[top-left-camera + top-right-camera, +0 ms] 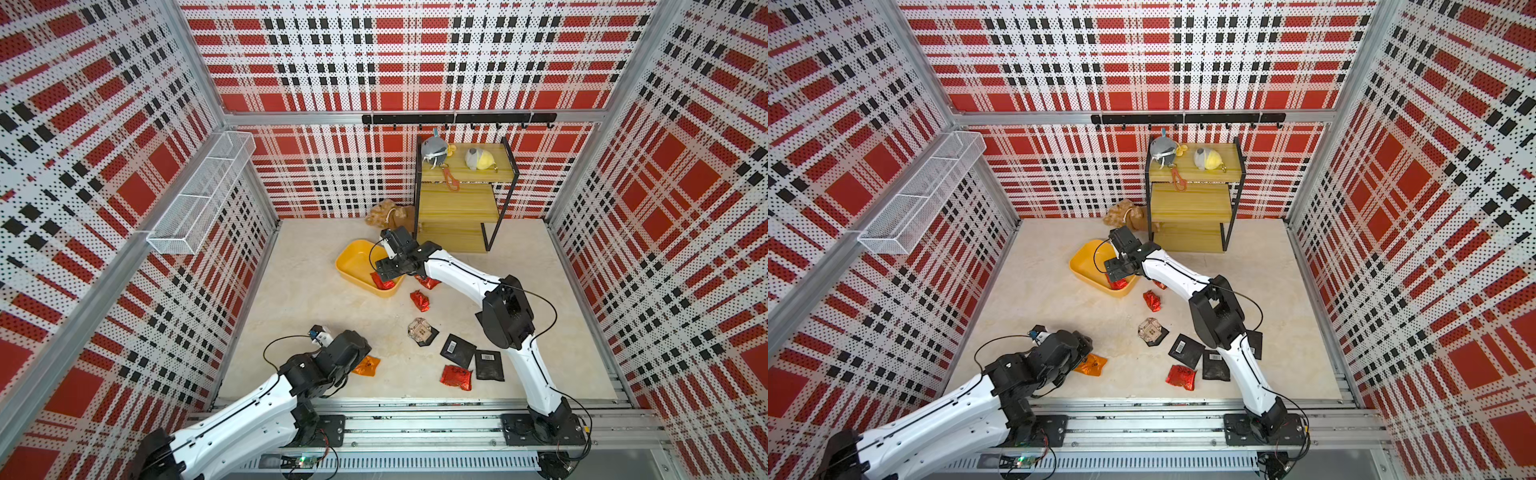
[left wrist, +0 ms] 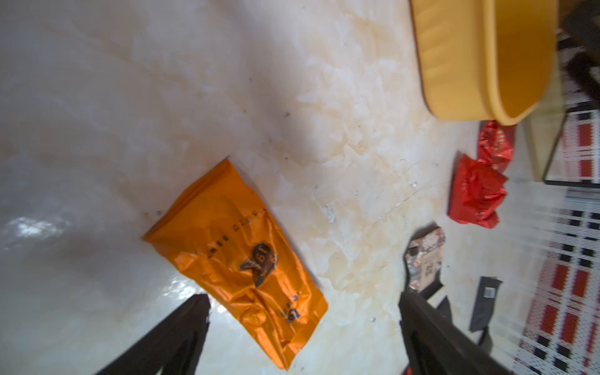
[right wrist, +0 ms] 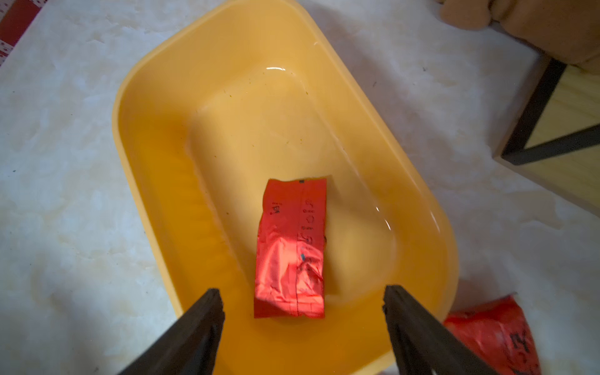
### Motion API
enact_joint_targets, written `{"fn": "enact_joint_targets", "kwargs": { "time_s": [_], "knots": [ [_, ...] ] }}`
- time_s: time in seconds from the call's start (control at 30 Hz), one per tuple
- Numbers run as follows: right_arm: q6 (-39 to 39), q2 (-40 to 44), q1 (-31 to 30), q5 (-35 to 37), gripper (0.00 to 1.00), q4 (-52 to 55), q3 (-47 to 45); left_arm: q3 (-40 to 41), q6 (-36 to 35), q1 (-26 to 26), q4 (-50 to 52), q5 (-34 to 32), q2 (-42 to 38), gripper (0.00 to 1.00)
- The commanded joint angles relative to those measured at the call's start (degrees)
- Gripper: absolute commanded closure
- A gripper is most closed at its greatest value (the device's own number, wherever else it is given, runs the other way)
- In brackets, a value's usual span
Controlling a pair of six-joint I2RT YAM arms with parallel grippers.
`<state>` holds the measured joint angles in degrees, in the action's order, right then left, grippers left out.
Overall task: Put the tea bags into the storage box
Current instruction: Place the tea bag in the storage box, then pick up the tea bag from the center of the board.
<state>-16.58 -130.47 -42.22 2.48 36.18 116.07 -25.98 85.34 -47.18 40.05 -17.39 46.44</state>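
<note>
My left gripper (image 2: 303, 298) stands wide open and empty. The orange tea bag (image 2: 233, 259) lies flat on the table right under it, with its nearer end between the fingertips (image 2: 194, 311). I cannot tell whether they touch the foil yet. I judge the bag light, soft and crinkly, with a slick skin that could slide out of a shallow pinch, and easy to crush. I would take it across its short width, near the middle, where the filling gives some body. Its long axis runs slantwise away from the hand, oblique to the line the jaws close on, so a wrist turn looks needed first.

Further out from this hand, off to its right, lie a clear packet (image 1: 419, 329), two black sachets (image 1: 457, 350) and crumpled red packets (image 1: 419, 300), all loose on the table.

Farthest out, my right gripper (image 3: 302, 290) hangs over the storage box (image 3: 152, 162) with its jaws spread and nothing between them. A red tea bag (image 3: 292, 246) lies inside the box just ahead of the fingertips. Its long axis points straight away from the hand and it sits roughly centred between the fingers. Another red packet (image 3: 493, 337) sits on the table outside the box, just beside this hand.
</note>
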Motion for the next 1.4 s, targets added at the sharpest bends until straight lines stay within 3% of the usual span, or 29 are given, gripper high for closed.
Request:
{"fn": "enact_joint_targets", "kwargs": {
  "time_s": [0.0,0.23,0.47,0.67,0.9,1.37],
  "knots": [
    [0.3,7.8,0.0,4.5,0.16,-1.3,-1.3,-4.6,0.4,-1.0,5.5,-0.7,6.1,0.01],
    [1.2,18.4,1.9,8.0,0.15,0.1,-8.6,-9.0,3.7,-2.6,7.9,-2.0,9.2,0.01],
    [1.5,28.6,7.4,7.3,0.15,-0.4,-19.5,-5.0,4.5,0.4,7.5,4.3,4.6,0.03],
    [1.6,34.3,8.9,7.2,0.15,-1.3,-26.6,-5.1,-3.4,9.2,5.1,9.7,4.1,0.06],
    [1.4,34.3,10.3,6.0,0.15,-1.5,-29.1,-9.5,-15.7,16.9,6.0,13.9,14.2,0.04],
    [2.3,35.1,12.8,5.0,0.15,-1.5,-30.3,-5.0,-13.8,16.9,2.1,14.2,16.1,0.04]
  ]
}}
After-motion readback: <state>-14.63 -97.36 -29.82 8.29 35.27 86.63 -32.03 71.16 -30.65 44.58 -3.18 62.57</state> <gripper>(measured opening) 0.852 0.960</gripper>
